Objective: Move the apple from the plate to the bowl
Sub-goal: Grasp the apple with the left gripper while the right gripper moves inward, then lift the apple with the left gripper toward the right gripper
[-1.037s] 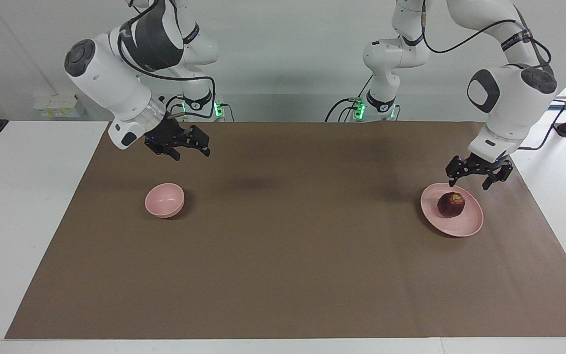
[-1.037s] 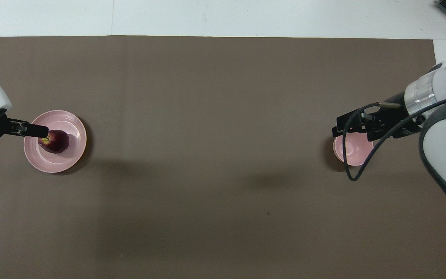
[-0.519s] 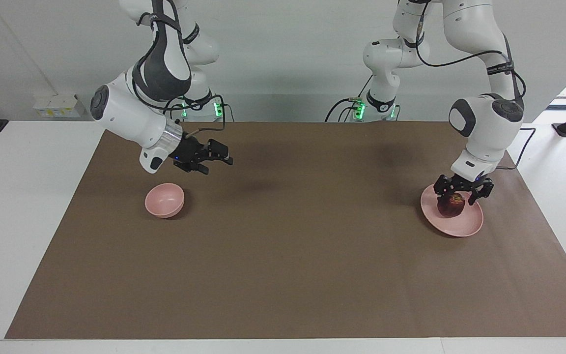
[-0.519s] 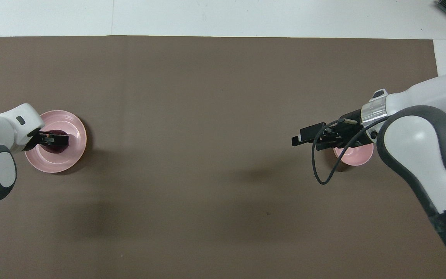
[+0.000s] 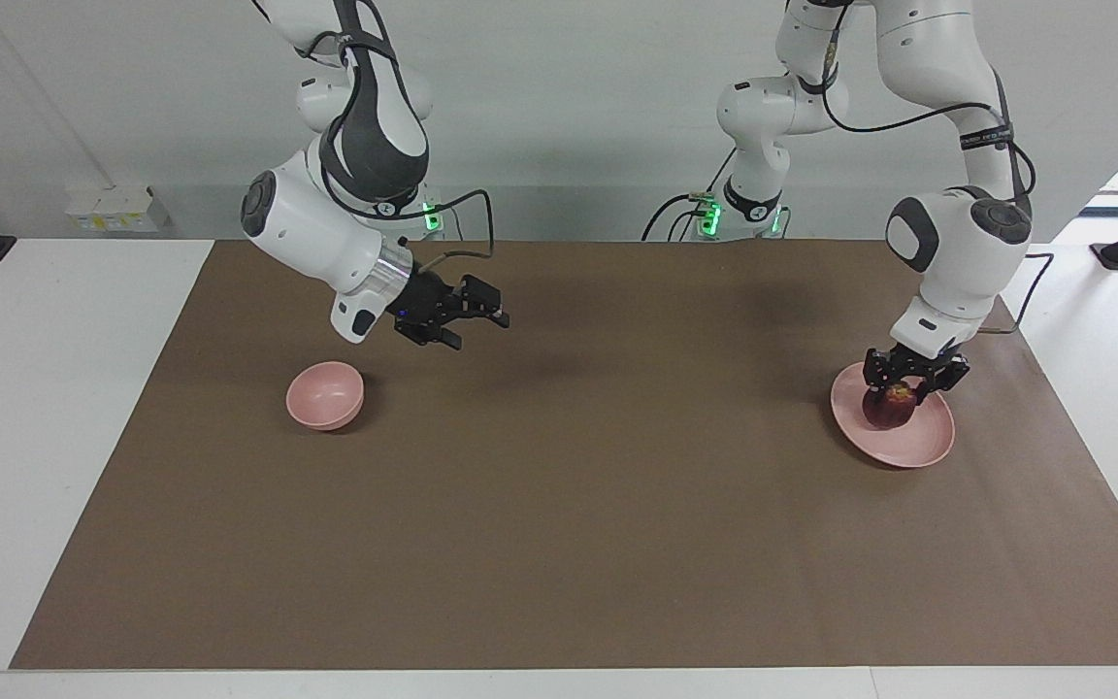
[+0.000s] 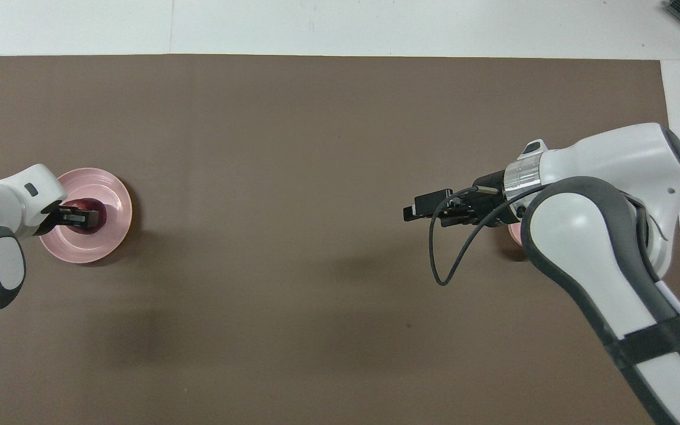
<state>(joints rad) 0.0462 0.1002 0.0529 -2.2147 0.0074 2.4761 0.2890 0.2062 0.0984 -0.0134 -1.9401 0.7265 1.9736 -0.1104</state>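
Observation:
The dark red apple [image 5: 887, 408] sits on the pale pink plate [image 5: 908, 445] toward the left arm's end of the table. My left gripper [image 5: 911, 381] is down on the top of the apple and touches it. In the overhead view the left gripper [image 6: 79, 217] covers most of the apple [image 6: 93, 206] on the plate [image 6: 113, 227]. The small pink bowl [image 5: 325, 395] stands toward the right arm's end. My right gripper [image 5: 477, 323] is open and empty in the air, over the mat beside the bowl. In the overhead view the right arm hides nearly all of the bowl [image 6: 513, 234].
A brown mat [image 5: 578, 505] covers the table, with white tabletop [image 5: 54, 388] at both ends. A black cable loop [image 6: 443, 260] stands out from the right wrist.
The left gripper has come down from above the plate's rim onto the apple. The right gripper has swung from over the bowl toward the middle of the mat. Apple, plate and bowl have not moved.

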